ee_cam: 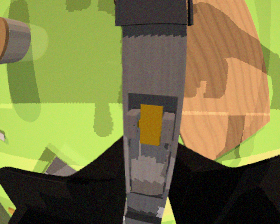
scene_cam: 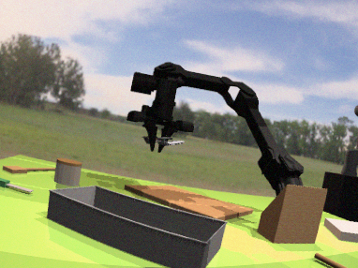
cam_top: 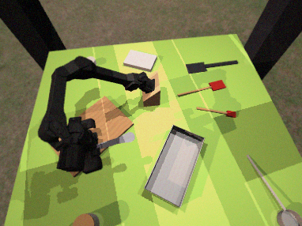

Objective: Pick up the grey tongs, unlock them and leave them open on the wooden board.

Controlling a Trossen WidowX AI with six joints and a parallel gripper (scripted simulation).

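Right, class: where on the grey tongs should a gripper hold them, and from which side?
Across both arms towards the hinge end, from above, as the gripper holds the tongs now. They are long and narrow, so the fingers can squeeze the arms together, leaving the tips free.

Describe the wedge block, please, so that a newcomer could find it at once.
Start at the white slab on the table's far side. Just in front of it stands the wedge, by the arm's base. It is the only brown sloped block; the board nearby is flat.
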